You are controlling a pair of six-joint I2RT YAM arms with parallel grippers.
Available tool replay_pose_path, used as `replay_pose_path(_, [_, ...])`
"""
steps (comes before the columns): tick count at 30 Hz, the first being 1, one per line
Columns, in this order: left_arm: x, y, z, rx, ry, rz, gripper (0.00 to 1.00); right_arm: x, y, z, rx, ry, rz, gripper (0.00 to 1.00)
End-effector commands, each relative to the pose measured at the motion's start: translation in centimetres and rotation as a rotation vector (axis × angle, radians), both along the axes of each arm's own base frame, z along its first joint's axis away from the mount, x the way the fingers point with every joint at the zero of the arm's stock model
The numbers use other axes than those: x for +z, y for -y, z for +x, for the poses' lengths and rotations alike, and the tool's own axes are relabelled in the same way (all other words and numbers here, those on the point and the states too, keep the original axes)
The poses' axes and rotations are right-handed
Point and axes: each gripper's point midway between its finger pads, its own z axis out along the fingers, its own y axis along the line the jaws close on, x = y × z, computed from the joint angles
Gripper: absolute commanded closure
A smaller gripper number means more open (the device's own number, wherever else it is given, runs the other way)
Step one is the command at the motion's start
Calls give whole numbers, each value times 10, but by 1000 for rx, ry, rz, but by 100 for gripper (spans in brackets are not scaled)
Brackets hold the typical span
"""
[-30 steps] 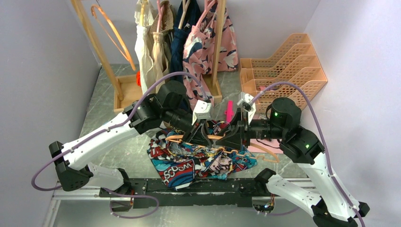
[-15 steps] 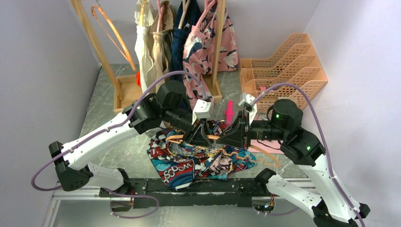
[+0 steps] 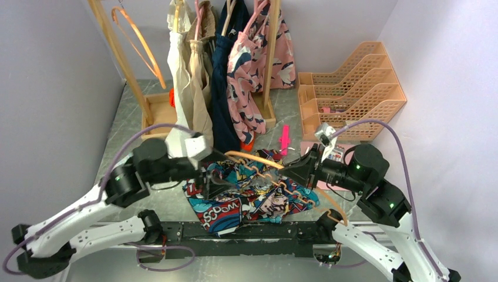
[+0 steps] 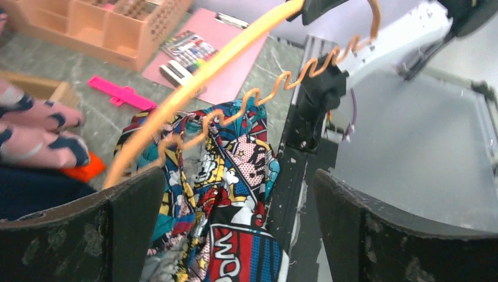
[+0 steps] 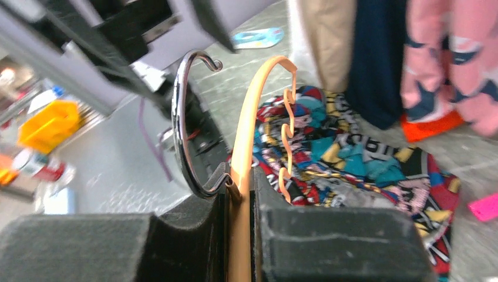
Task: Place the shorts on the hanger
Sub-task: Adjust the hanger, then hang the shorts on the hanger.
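Shorts (image 3: 235, 202) lie crumpled under hanger (image 5: 246, 117) clamped in right pincer (image 3: 286, 169); left pincer (image 4: 238, 223) gapes empty near hung clothes (image 3: 235, 70).

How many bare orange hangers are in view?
2. A spare hanger hangs on the wooden rack, back left; the second hanger sits in the right gripper above the shorts. More may hide under hanging clothes.

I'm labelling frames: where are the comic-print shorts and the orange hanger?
comic-print fabric shorts (image 3: 226, 212): top view, red lettered panel.
slim orange hanger with silver hook (image 5: 245, 120): right wrist view, curved orange arm.
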Motion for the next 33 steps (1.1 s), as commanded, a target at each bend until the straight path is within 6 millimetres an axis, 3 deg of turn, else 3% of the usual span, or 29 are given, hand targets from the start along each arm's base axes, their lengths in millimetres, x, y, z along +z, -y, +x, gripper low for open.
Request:
replay_pose_path(1, [7, -36, 19, 301, -142, -190, 1, 10, 17, 30, -226, 18, 70, 100])
replay_pose_path(7, [-53, -64, 25, 556, -465, -164, 1, -4, 39, 51, -400, 9, 12, 100])
replay_pose_path(17, [-161, -83, 46, 954, -739, 61, 1, -11, 39, 51, -388, 29, -29, 100])
replay_pose_path(21, [-191, -88, 51, 1031, -725, 196, 19, -7, 41, 50, -391, 48, -23, 100])
replay_pose_path(24, [-206, -93, 57, 1081, -691, 280, 26, -5, 42, 49, -388, 61, -19, 100])
replay_pose_path(33, [-223, -89, 79, 1090, -568, 401, 43, -4, 35, 44, -329, 86, -25, 100])
